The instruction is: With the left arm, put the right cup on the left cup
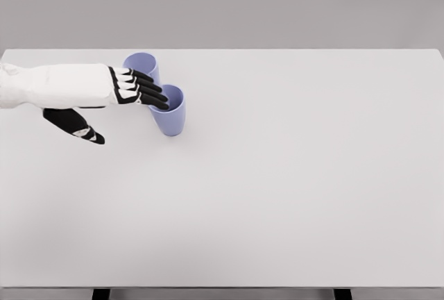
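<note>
Two lavender cups stand upright on the white table point(291, 175), touching or nearly touching. The left cup point(143, 64) is the farther one, and the right cup point(171, 114) stands just in front of it to the right. My left hand point(125, 105) reaches in from the left edge at cup height. Its black fingers point(146, 89) are stretched out straight, with the tips over the right cup's near-left rim. The thumb point(78, 126) hangs apart below. The hand is open and holds nothing. Part of the left cup's side is hidden behind the fingers.
The table's far edge runs just behind the left cup. The right arm does not show in the head view.
</note>
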Motion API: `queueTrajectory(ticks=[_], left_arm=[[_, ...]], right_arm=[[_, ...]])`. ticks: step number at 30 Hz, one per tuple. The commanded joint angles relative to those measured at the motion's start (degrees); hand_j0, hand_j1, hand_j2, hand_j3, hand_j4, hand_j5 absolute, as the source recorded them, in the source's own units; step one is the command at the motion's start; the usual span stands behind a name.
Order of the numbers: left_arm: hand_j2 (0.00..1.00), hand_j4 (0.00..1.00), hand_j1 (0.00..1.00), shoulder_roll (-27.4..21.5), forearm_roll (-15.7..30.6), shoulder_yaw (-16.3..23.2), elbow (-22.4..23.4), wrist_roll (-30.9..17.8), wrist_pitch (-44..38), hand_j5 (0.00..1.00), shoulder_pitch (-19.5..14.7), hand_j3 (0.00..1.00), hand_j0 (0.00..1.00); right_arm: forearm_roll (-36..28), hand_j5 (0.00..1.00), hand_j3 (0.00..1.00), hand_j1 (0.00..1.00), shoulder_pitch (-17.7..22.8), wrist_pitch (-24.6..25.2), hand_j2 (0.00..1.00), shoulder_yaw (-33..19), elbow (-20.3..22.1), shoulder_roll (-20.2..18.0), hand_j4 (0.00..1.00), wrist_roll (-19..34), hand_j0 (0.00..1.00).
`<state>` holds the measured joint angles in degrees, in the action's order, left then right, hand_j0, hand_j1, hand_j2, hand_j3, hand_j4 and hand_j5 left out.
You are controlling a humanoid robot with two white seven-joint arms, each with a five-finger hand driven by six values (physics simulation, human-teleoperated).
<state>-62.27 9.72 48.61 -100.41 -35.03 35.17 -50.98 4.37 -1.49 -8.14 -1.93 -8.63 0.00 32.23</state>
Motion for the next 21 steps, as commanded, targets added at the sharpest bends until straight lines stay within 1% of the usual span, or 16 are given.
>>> queueTrajectory(ticks=[1,2,3,4,7,9,10,11,12,13,14,15,16,18,20,21], left_arm=[[1.00,1.00,1.00,0.0,0.6,1.0,0.0,0.0,-0.2,1.00,0.0,1.00,1.00],[1.00,1.00,1.00,0.0,0.6,1.0,0.1,0.0,-0.2,1.00,-0.1,1.00,1.00],[1.00,1.00,1.00,0.1,0.5,0.9,1.2,0.0,-0.2,1.00,-1.0,1.00,1.00],[1.00,1.00,1.00,1.5,0.3,0.9,4.3,0.0,-0.2,1.00,-2.5,1.00,1.00],[1.00,1.00,1.00,2.5,0.0,0.9,5.0,0.0,-0.2,1.00,-2.9,1.00,1.00],[1.00,1.00,1.00,5.8,0.2,0.9,7.1,0.0,-0.2,1.00,-3.2,1.00,1.00],[1.00,1.00,1.00,7.6,0.2,0.9,7.9,0.0,-0.2,1.00,-3.9,1.00,1.00],[1.00,1.00,1.00,9.7,-0.3,1.0,10.3,0.0,-0.2,1.00,-3.9,1.00,1.00],[1.00,1.00,1.00,10.4,-0.4,1.0,11.6,0.0,-0.2,1.00,-3.9,1.00,1.00],[1.00,1.00,1.00,11.6,-0.5,1.7,13.3,0.0,-0.2,1.00,-4.0,1.00,1.00],[1.00,1.00,1.00,13.0,-0.5,3.9,15.9,0.0,-0.2,1.00,-5.7,1.00,1.00],[1.00,1.00,1.00,14.1,-0.7,6.2,17.4,0.0,-0.2,1.00,-6.6,1.00,1.00],[1.00,1.00,1.00,15.0,-0.8,6.7,19.3,0.0,-0.2,1.00,-6.5,1.00,1.00],[1.00,1.00,1.00,15.9,-3.0,7.5,20.3,0.0,-0.2,1.00,-6.1,1.00,1.00],[1.00,1.00,1.00,18.5,-4.8,7.7,23.2,0.0,-0.2,1.00,-6.1,1.00,1.00],[1.00,1.00,1.00,18.9,-5.4,8.1,23.6,0.0,-0.2,1.00,-6.0,1.00,1.00]], right_arm=[[-0.1,1.00,1.00,1.00,0.0,0.0,1.00,0.2,0.0,0.0,1.00,-0.1,1.00],[-0.2,1.00,1.00,1.00,0.2,0.1,1.00,0.2,-0.1,0.0,1.00,0.0,1.00],[-0.2,1.00,1.00,1.00,0.3,0.1,1.00,0.0,-0.1,0.0,1.00,0.0,1.00],[-0.2,1.00,1.00,1.00,0.3,0.1,1.00,0.1,-0.1,0.0,1.00,0.0,1.00],[-0.2,1.00,1.00,1.00,0.2,0.1,1.00,-0.1,-0.1,0.0,1.00,0.0,1.00],[-0.2,1.00,1.00,1.00,0.2,0.1,1.00,0.0,-0.1,0.0,1.00,0.0,1.00],[-0.2,1.00,1.00,1.00,0.2,0.1,1.00,-0.2,-0.1,0.0,1.00,0.0,1.00],[-0.2,1.00,1.00,1.00,0.3,0.1,1.00,-0.1,-0.1,0.0,1.00,0.0,1.00],[-0.2,1.00,1.00,1.00,0.2,0.1,1.00,0.0,-0.1,0.0,1.00,0.0,1.00],[-0.2,1.00,1.00,1.00,0.2,0.1,1.00,-0.1,-0.1,0.0,1.00,0.0,1.00],[-0.2,1.00,1.00,1.00,0.3,0.1,1.00,-0.1,-0.1,0.0,1.00,0.0,1.00],[-0.2,1.00,1.00,1.00,0.2,0.1,1.00,-0.1,-0.1,0.0,1.00,0.0,1.00],[-0.2,1.00,1.00,1.00,0.2,0.1,1.00,-0.1,-0.1,0.0,1.00,0.0,1.00],[-0.2,1.00,1.00,1.00,0.2,0.1,1.00,-0.1,-0.1,0.0,1.00,0.0,1.00],[-0.2,1.00,1.00,1.00,0.2,0.0,1.00,-0.1,-0.1,0.0,1.00,0.0,1.00],[-0.2,1.00,1.00,1.00,0.2,0.1,1.00,-0.1,-0.1,0.0,1.00,0.0,1.00]])
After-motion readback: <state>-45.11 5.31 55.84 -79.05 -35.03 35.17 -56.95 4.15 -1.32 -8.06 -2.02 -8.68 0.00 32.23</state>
